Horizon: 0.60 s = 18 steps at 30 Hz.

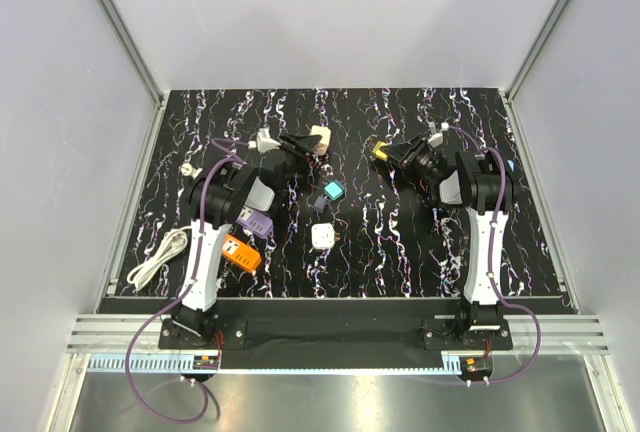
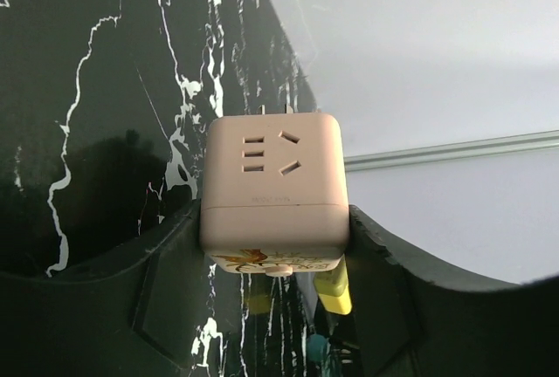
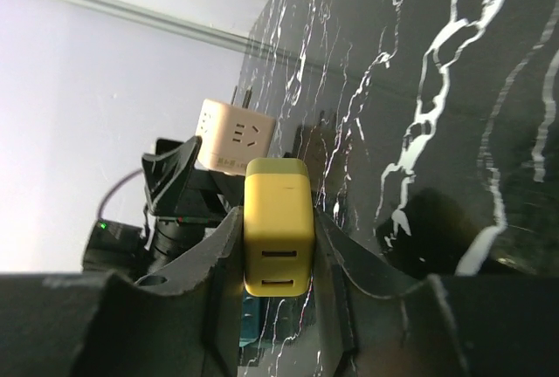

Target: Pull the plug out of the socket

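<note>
The left gripper (image 2: 275, 236) is closed on the socket (image 2: 273, 189), a pale beige plastic cube with rounded edges. It is clamped by two opposite sides, so the face with the slots is left uncovered. The cube's surface is smooth and matt, and short metal pins are seen at its far end.

The right gripper (image 3: 278, 250) is closed on the plug (image 3: 278, 220), a yellow rounded block of glossy plastic. It is pinched across its flanks, with two small rectangular ports turned toward the wrist camera. Its pins are hidden.

In the overhead view both things are held above the tabletop (image 1: 400, 252) and well apart, with a clear gap between them. The plug is therefore judged to be already out of the socket. The opposed side grips suit a straight pull along one line.

The tabletop is black with white marble veining and is slightly reflective.
</note>
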### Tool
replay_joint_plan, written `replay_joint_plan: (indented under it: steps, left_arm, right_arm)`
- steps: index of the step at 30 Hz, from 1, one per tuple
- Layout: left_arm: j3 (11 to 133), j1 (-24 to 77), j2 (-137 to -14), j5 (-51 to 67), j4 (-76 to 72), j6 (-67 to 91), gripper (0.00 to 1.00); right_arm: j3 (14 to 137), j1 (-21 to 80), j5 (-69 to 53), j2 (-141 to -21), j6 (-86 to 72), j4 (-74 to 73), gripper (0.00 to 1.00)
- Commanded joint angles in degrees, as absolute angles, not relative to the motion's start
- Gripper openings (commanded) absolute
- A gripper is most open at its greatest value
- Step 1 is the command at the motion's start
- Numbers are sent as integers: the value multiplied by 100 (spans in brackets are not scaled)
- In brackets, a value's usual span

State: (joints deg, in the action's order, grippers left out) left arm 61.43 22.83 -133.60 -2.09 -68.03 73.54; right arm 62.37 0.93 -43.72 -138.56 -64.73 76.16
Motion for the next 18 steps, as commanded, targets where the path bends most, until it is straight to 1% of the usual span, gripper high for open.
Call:
replay_joint_plan:
  steps: [1, 4, 6, 10, 12, 13, 18]
  left_arm:
    - [6415, 2303, -13008, -26, -6172, 6935, 0]
    - [6538, 2320, -12877, -26, -5602, 6698, 0]
    - [6583, 2373, -12622, -79, -5240, 6207, 0]
    - [6679, 2522, -12042, -693, -3890, 5188, 0]
    - [6671, 2636, -11769, -1176, -3439, 4669, 0]
    - [6636, 2663, -11638, -1439, -3341, 4432, 0]
    - [6443, 2821, -11286, -1985, -2830, 4079, 0]
  right_arm:
    - [6407, 246, -4509, -13386, -5872, 7524, 0]
    - [6434, 272, -4509, -13403, -5862, 7453, 0]
    - [6486, 272, -4526, -13430, -5897, 7444, 0]
    - [6530, 299, -4570, -13456, -5898, 7418, 0]
    - [6557, 325, -4588, -13439, -5845, 7295, 0]
    - [6565, 343, -4588, -13404, -5749, 7225, 0]
    - [6662, 492, -4562, -13228, -5327, 6479, 0]
